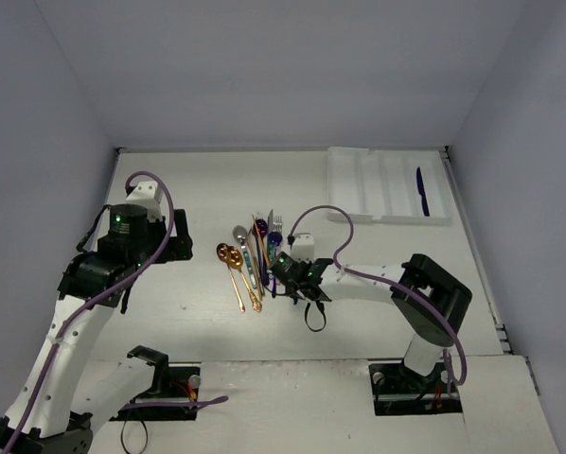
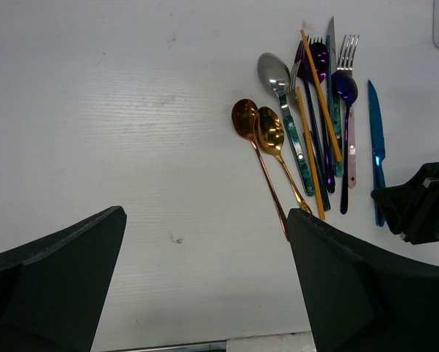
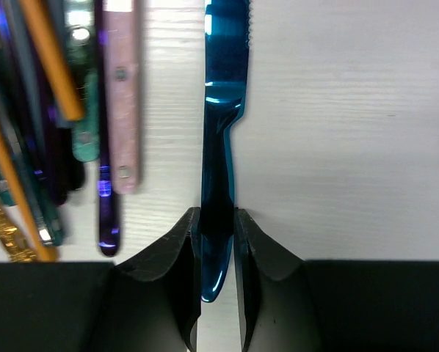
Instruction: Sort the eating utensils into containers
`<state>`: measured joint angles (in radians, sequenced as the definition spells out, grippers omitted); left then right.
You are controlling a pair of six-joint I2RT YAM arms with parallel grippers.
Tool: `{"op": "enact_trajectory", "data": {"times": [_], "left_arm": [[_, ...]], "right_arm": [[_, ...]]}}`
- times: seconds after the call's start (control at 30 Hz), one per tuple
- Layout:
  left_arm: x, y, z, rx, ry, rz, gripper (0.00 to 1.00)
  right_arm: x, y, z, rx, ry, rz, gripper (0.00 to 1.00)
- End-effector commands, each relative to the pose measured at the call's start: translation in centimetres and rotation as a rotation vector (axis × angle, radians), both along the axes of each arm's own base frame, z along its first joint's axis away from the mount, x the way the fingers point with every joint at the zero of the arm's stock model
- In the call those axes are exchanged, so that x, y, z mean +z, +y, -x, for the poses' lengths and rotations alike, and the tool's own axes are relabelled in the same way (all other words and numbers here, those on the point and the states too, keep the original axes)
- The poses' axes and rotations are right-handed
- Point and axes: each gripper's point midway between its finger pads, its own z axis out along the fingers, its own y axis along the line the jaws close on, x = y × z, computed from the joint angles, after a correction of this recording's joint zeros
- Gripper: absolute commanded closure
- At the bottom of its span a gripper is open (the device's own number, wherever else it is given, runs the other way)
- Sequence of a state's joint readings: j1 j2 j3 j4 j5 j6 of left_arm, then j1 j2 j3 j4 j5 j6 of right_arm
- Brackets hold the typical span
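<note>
The eating utensils (image 1: 255, 251) lie in a loose fan on the tabletop (image 1: 169, 189) between the two arms. One of them, a blue knife (image 3: 221, 147), is already in the grip of the right pincer (image 3: 217, 227). Its two fingers (image 3: 177, 249) are pressed in on either side of the knife's handle end, pinching it while it lies flat on the surface.

From that grip the knife runs straight away from the wrist, with its serrated blade pointing to the far side. It sits at the right edge of the fan, just beside a pink-handled piece (image 3: 121, 95) but apart from it.

The white tray (image 1: 340, 161) lies well apart, further out at the far right, with another blue utensil (image 1: 421, 192) in its rightmost slot. Its slots seem to run near to far, roughly along the knife's own axis, so I judge little turning is needed once the knife is lifted.

The right arm is much the nearer to both knife and tray. The left pincer (image 2: 206, 213) hangs spread wide and empty, on the side of the copper spoon (image 2: 245, 121) and gold spoon (image 2: 269, 132).
</note>
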<state>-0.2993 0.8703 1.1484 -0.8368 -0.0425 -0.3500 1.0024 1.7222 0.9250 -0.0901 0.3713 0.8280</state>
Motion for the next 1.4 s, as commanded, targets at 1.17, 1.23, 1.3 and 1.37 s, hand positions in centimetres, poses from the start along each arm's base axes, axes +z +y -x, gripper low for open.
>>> {"op": "enact_trajectory", "data": {"times": [1.17,1.23,1.3,1.37], "left_arm": [[1.8,-0.2,-1.0,-0.004,-0.045,-0.009,0.09],[1.8,-0.2,-1.1,-0.004,-0.042,-0.010,0.09],[1.7,-0.2,-1.2,-0.004,-0.038,-0.010,0.09],[1.7,-0.3,-1.3,-0.004,-0.036,-0.009,0.09]], "right_arm": [[-2.3,-7.8,-2.0,-0.034,0.217,0.142,0.74],[-2.3,-8.2,-2.0,-0.026,0.222,0.164,0.77],[-2.3,-8.4,-1.9,-0.009,0.229,0.185,0.83],[-2.3,-8.3,-2.0,0.011,0.234,0.197,0.95]]}}
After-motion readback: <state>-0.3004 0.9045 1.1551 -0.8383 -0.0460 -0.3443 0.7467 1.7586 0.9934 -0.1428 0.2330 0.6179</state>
